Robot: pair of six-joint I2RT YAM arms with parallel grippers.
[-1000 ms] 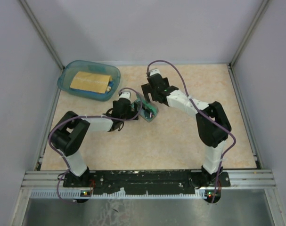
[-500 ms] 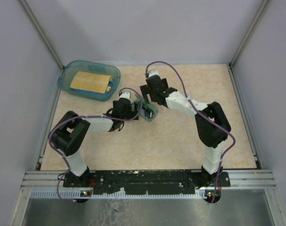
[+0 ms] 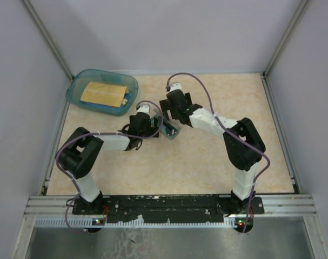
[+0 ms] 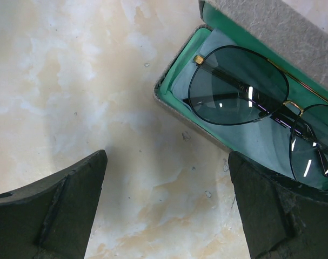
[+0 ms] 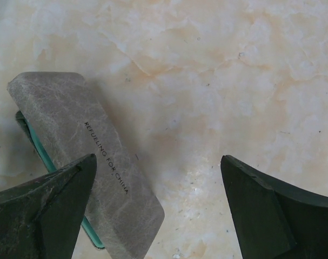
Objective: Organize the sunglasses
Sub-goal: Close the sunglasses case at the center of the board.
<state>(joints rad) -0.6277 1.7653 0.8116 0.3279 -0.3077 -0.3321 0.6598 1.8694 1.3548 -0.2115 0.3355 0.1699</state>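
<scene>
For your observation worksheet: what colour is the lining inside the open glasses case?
Teal green lining, under the sunglasses; the left wrist view shows it best.

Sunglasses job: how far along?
Done: the thin dark wire-framed sunglasses lie inside the grey, teal-lined case. In hand: nothing. The left gripper and right gripper are both open, and the right one is over the lid's outside. Left: the lid stands open and likely needs closing.
</scene>
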